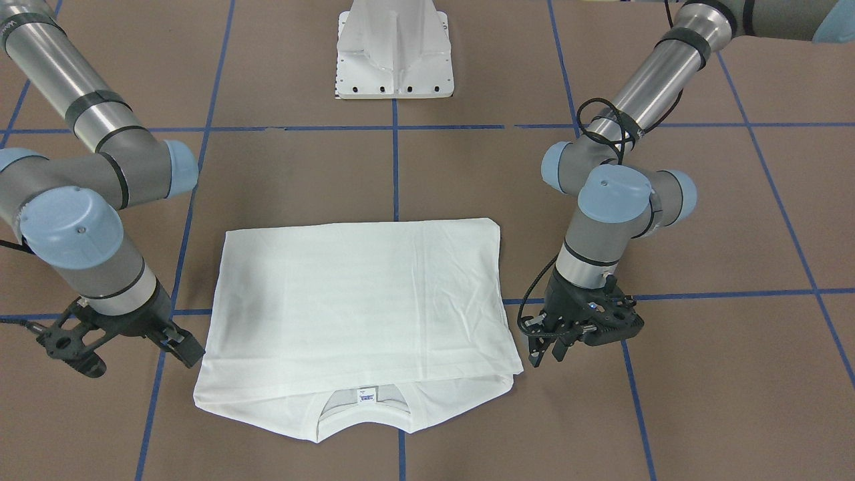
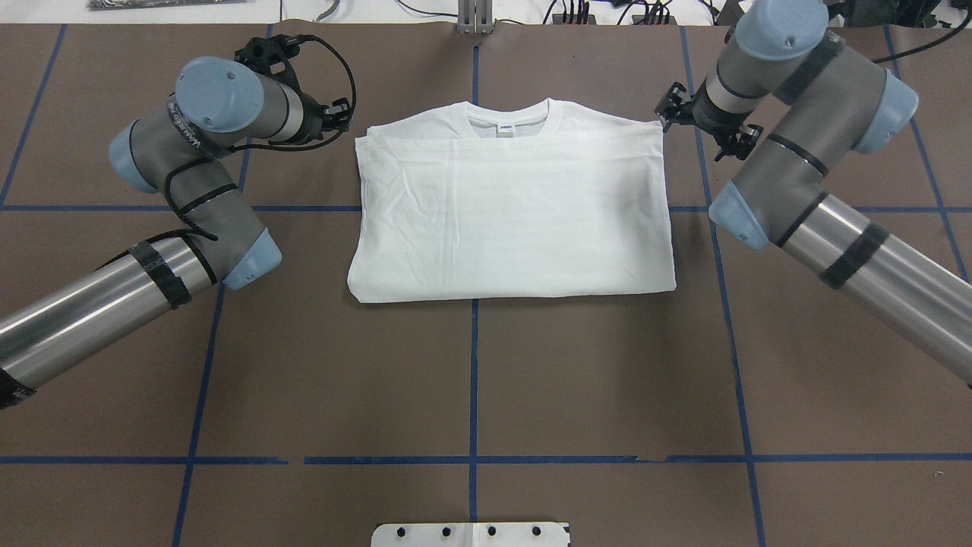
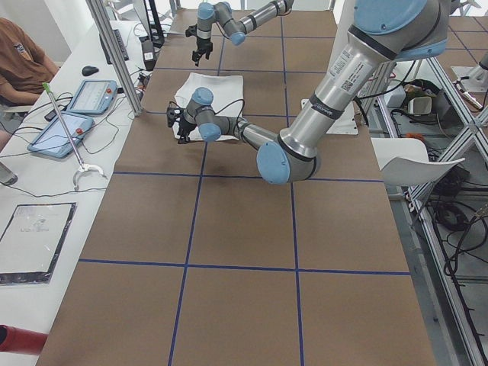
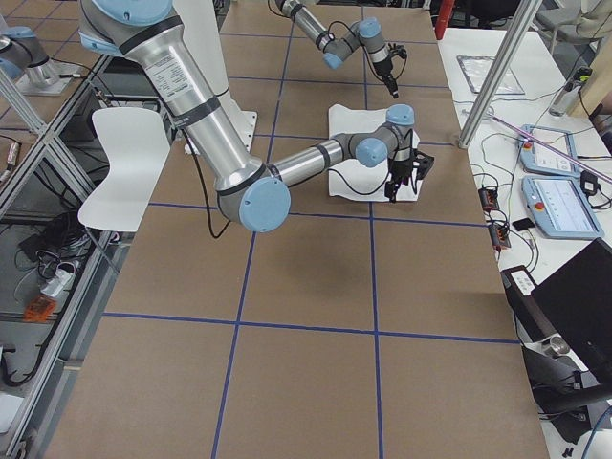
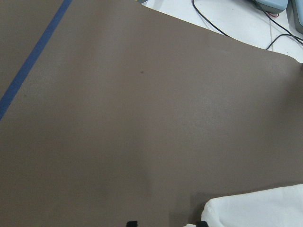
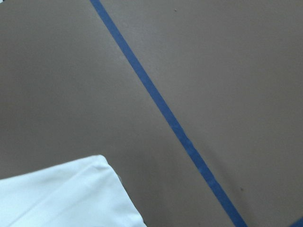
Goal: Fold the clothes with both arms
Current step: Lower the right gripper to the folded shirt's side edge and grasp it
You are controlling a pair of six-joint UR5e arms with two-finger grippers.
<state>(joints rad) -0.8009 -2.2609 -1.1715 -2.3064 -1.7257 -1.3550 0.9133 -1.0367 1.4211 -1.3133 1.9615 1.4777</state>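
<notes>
The white T-shirt (image 1: 361,300) lies folded into a flat rectangle on the brown table, plain side up, with no text showing. Its ribbed collar with a small label (image 1: 365,397) peeks out at the edge far from the robot, also in the overhead view (image 2: 505,121). My left gripper (image 1: 546,354) hangs just off the shirt's collar-side corner, open and empty, low over the table (image 2: 345,114). Its wrist view shows that shirt corner (image 5: 255,210). My right gripper (image 1: 190,351) sits at the opposite collar-side corner (image 2: 667,114), open and empty. Its wrist view shows the shirt edge (image 6: 61,194).
The white pedestal base (image 1: 394,50) stands at the robot's side of the table. Blue tape lines (image 2: 472,380) grid the brown surface. A desk with tablets (image 3: 76,114) and a seated person (image 3: 19,57) lie beyond the far edge. White panels flank the robot's base.
</notes>
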